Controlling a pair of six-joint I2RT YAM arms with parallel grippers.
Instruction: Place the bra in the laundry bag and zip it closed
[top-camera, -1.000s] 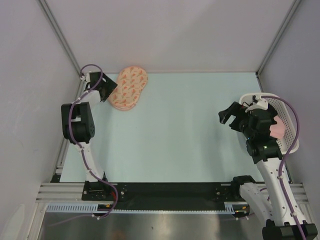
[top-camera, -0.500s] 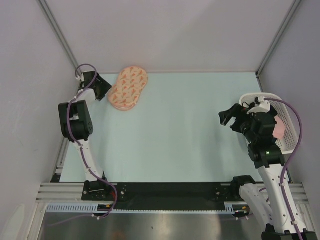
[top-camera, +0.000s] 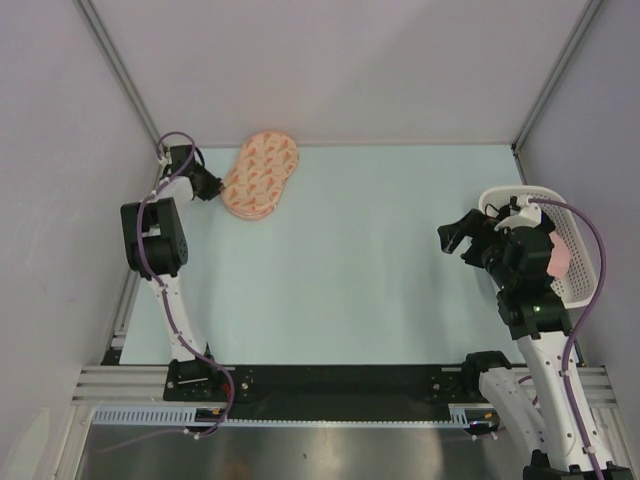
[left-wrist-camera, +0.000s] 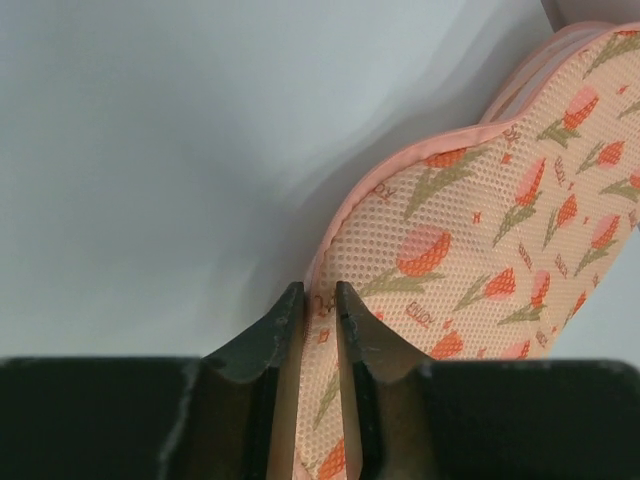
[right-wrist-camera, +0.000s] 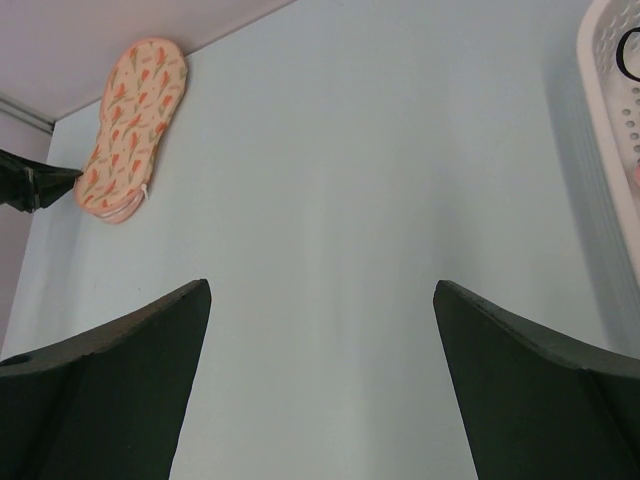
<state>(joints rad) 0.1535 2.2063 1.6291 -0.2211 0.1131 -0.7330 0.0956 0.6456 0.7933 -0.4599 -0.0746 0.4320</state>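
Peach and orange up close: the peanut-shaped peach mesh laundry bag (left-wrist-camera: 480, 240) with its orange flower print lies flat on the pale mint surface (top-camera: 380, 260). The left hand (left-wrist-camera: 317, 300) has its two dark fingers (left-wrist-camera: 285, 330) nipped onto the bag's near rim, a strip of mesh squeezed between them. From above, the bag (top-camera: 260, 177) sits in the far left corner, its far end right up at the back wall, print side up, and the left hand (top-camera: 208, 186) meets its left edge. Over on the right, the right hand (top-camera: 458, 235) hangs above bare surface, well apart from the bag, fingers spread wide and holding nothing. Its own camera shows the two dark fingers (right-wrist-camera: 110, 390) far apart, with the bag (right-wrist-camera: 130, 130) small in the far left corner. Just beside that arm stands a white perforated plastic basket (top-camera: 500, 193), with something pink (top-camera: 556, 262) showing inside it.
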